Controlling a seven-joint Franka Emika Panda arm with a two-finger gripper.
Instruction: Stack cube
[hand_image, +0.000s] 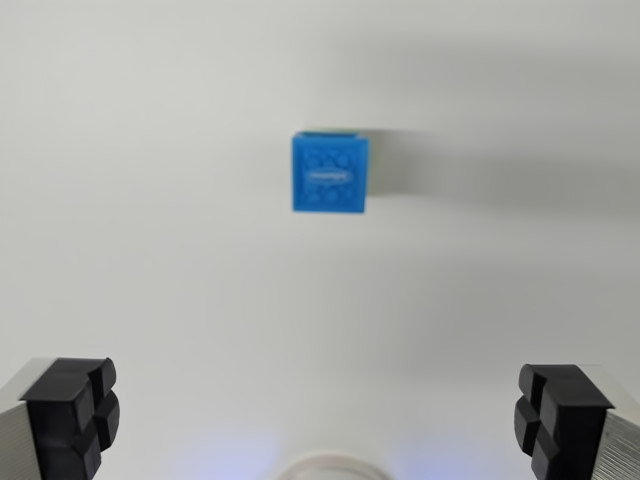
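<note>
- Cube (330, 172): a blue block is seen at upper centre of the frame, resting on a yellow-green cube; its top face bears round studs and an oval mark, blurred beyond reading; a soft shadow is cast to its right.
- Gripper (322, 415): the fingers (70, 415) are spread wide at the lower left and lower right corners; nothing is held between them.
- Key relation: the cube lies well above the fingertip line and close to the midline, just right of centre; it appears roughly square, so no long axis is offered; its sides are set nearly parallel to the frame edges.
- Surroundings: a pale rounded shape (325, 468) is seen at bottom centre, its nature unclear; a second cube, yellow-green, is just in view under the blue one; nothing stands between fingers and cube.
</note>
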